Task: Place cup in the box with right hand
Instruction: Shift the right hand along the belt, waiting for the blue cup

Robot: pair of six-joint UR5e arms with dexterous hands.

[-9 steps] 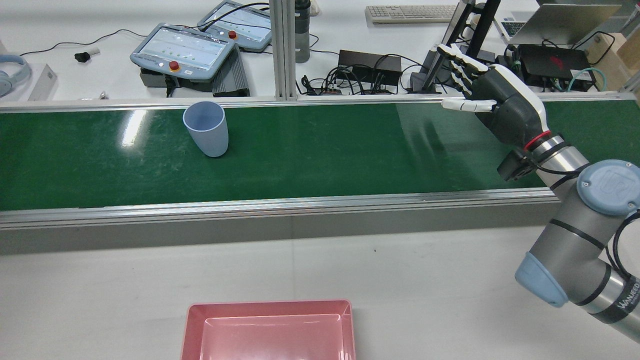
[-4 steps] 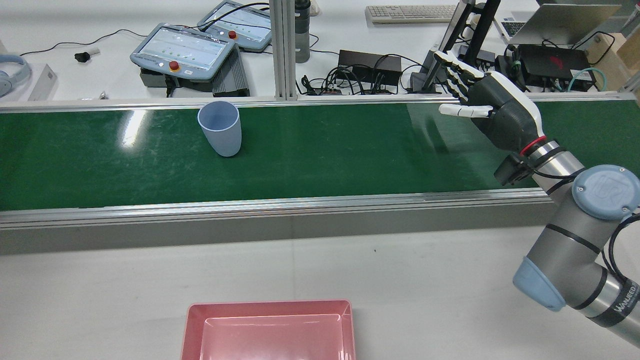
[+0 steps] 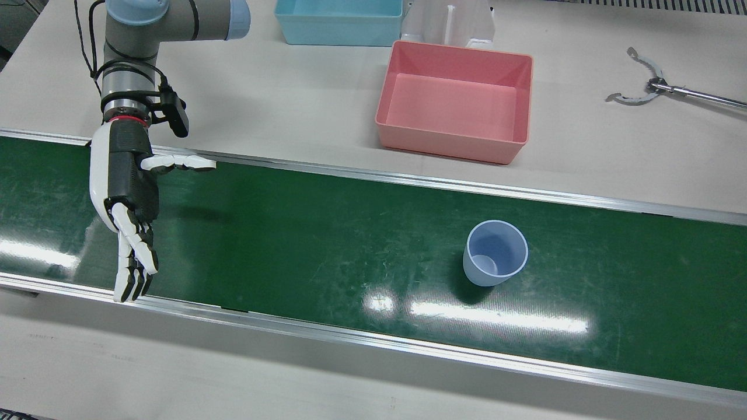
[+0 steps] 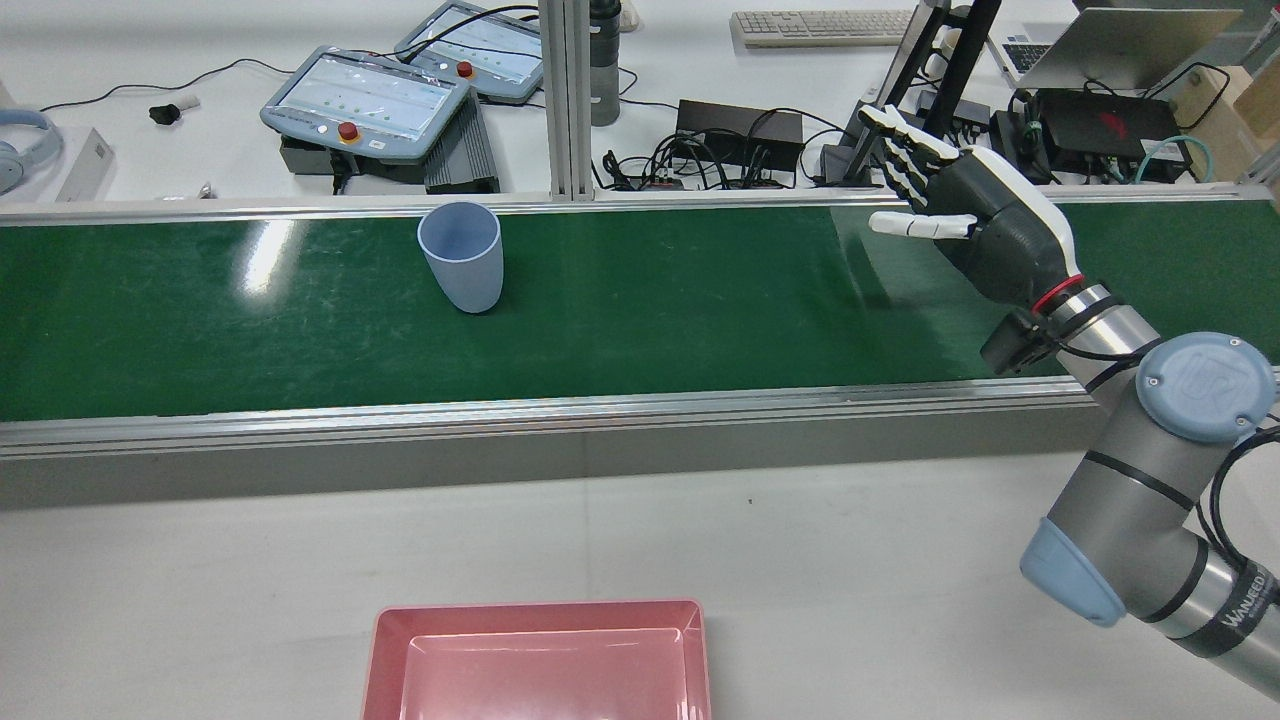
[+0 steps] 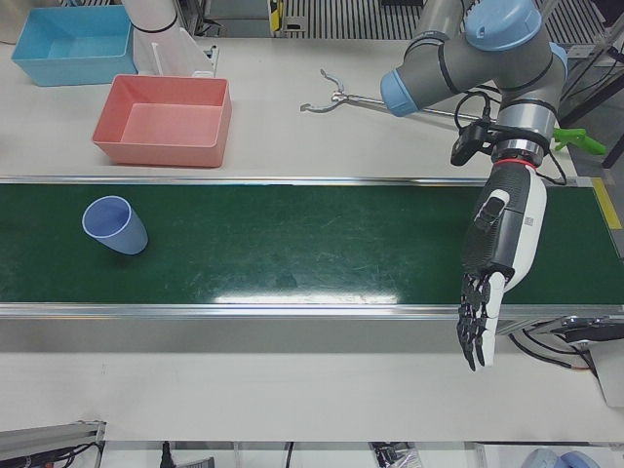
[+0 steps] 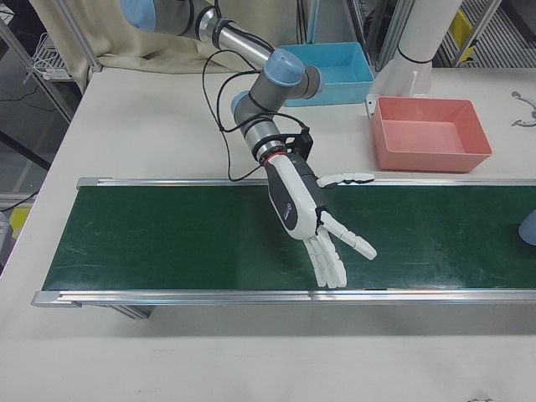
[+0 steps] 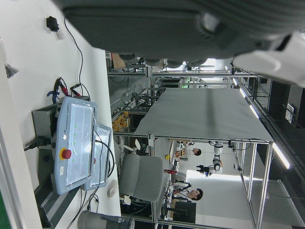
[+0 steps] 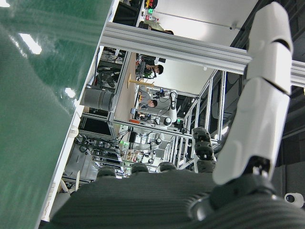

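Cup (image 3: pixel 495 254) upright on the belt (image 3: pixel 321 233), open end up, empty, nearer the belt's operator-side edge than its robot-side edge. Nothing touches it. In the rear view, cup (image 4: pixel 462 255) sits close to the belt's far rail.

Right hand (image 3: pixel 125 192) hovers over the belt, well apart from the cup along the belt. It holds nothing, fingers (image 3: pixel 135 256) stretched out and spread toward the belt's operator-side edge, thumb (image 3: pixel 178 164) sticking out sideways along the robot-side rail. Same hand in the rear view (image 4: pixel 985 225) and the right-front view (image 6: pixel 306 205), palm bare.

Left hand (image 5: pixel 497 263) is over the belt too, on the other side of the cup and well apart from it. Fingers are straight, pointing down past the belt's operator-side rail, nothing in them.

Box (image 3: pixel 455 143) is pink and empty, off the belt on the robot's side, near the robot-side rail, roughly level with the cup along the belt. Blue bin (image 3: pixel 338 35) is farther from the belt than the box. A grabber tool (image 3: pixel 648 87) lies on the table on the belt's robot side.
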